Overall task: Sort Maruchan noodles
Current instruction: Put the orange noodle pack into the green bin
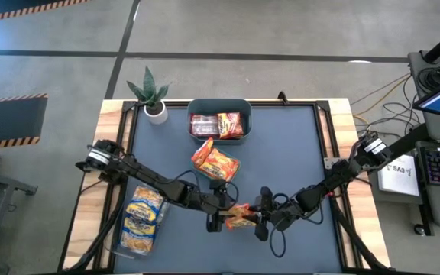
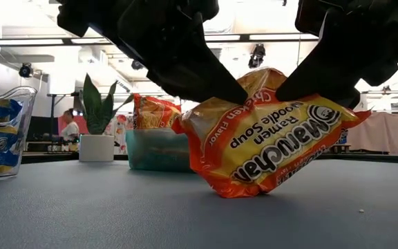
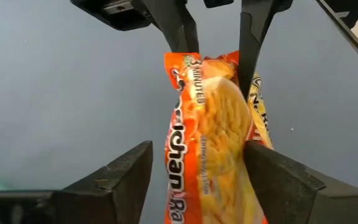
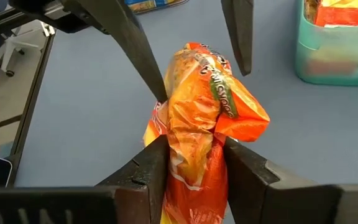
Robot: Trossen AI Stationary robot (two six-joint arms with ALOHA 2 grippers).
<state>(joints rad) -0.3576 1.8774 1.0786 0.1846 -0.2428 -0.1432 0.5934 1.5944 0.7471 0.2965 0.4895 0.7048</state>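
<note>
The dark worktop (image 1: 296, 153) fills the frame's middle. At top centre the grey-teal tub (image 1: 218, 121) holds sorted packets, another, smaller tub of orange packets just below it. Low centre, the right gripper (image 1: 260, 220) has its fingers clamped on an orange Maruchan packet (image 1: 240, 217), seemingly handed over, while the left gripper (image 1: 218, 217) straddles it, fingers spread.

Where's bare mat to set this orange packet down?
Bare mat lies right of the teal tub, out to the table's right edge, and near the front right corner. Crowded: centre, where both hands are around the orange packet, and front left by the yellow packets.
</note>
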